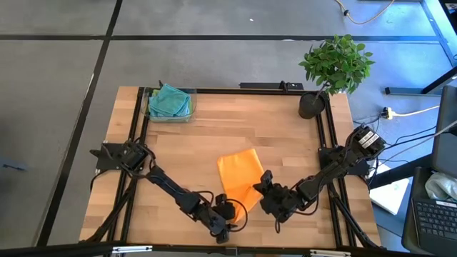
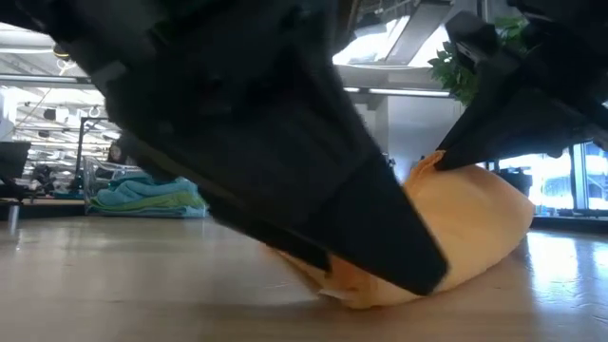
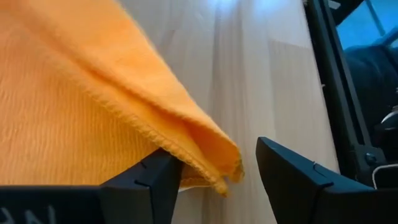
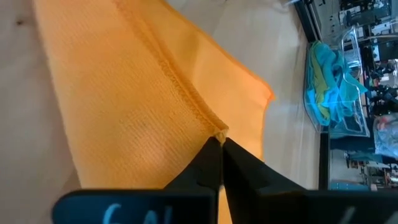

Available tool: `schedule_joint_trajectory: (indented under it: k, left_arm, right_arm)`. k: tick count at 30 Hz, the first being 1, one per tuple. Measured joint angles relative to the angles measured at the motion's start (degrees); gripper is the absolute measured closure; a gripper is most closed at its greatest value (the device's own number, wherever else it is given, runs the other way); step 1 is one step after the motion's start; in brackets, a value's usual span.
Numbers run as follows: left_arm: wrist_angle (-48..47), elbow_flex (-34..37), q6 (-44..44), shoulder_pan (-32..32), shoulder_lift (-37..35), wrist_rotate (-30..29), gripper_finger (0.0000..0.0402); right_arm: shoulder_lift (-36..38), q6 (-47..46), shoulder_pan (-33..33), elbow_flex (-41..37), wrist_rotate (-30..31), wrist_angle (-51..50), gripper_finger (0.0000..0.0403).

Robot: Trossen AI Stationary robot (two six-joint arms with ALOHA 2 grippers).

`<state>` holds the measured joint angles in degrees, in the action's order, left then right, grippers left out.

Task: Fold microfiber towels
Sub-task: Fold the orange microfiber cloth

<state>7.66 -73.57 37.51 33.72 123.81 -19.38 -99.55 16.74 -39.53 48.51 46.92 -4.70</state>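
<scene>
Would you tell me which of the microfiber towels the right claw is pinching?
The orange towel, lying alone mid-table; the right claw is shut on its edge. The other towels sit piled in the far-left corner bin.

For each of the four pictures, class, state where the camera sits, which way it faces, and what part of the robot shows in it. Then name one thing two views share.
High view: above the table, facing straight down; both arms, the left gripper and the right gripper show.
Low view: at tabletop height, looking level across; dark arm parts fill the foreground.
Left wrist view: on the left arm, facing the orange towel between its open fingers.
Right wrist view: on the right arm; its fingers are shut on the towel's hem.
Shared: the orange towel shows in all four; the clear bin of towels in high, low and right wrist.
</scene>
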Motion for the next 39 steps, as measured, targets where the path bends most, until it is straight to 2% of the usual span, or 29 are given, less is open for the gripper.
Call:
schedule_joint_trajectory:
  k: [4, 8, 13, 17, 22, 26, 29, 35, 39]
  left_arm:
    - [-1.66, -2.99, -5.10, 0.55, 0.59, -2.29, 0.0204]
    - [-6.01, -5.14, -5.94, 0.64, 0.48, -3.45, 0.0218]
    - [-11.48, -5.60, -1.19, 0.13, 0.49, -3.75, 0.0266]
    - [-7.49, -5.73, -0.54, -0.41, 1.18, -2.12, 0.0301]
    - [-7.63, -6.11, 0.29, -0.44, 1.90, -2.35, 0.0331]
    - [-8.06, -6.10, 0.40, -0.25, 1.95, -2.98, 0.0389]
    - [-9.91, -7.75, -0.90, 0.17, 1.95, -5.12, 0.0397]
    - [-24.05, -15.74, -2.02, 0.19, 1.82, -7.46, 0.0401]
    - [-35.83, -23.00, -2.06, 0.57, 1.81, -10.92, 0.0401]
  right_arm:
    - [0.00, 0.05, 0.00, 0.00, 0.00, -0.19, 0.0390]
    - [0.00, 0.00, 0.00, 0.02, 0.00, -0.72, 0.0398]
    - [0.00, -0.53, 0.00, 0.02, 0.00, -1.15, 0.0388]
    - [0.00, -1.30, 0.00, 0.02, 0.00, -1.64, 0.0387]
    - [-0.02, -1.28, 0.00, 0.02, 0.00, -2.25, 0.0398]
    - [-0.02, -1.25, -0.02, 0.02, 0.23, -3.03, 0.0391]
    - [0.59, -0.93, -0.57, 0.02, 1.76, -3.64, 0.0387]
    - [6.51, -0.02, -1.55, 0.02, 4.44, -6.28, 0.0398]
    - [11.48, -4.34, -2.07, 0.06, 4.39, -10.25, 0.0394]
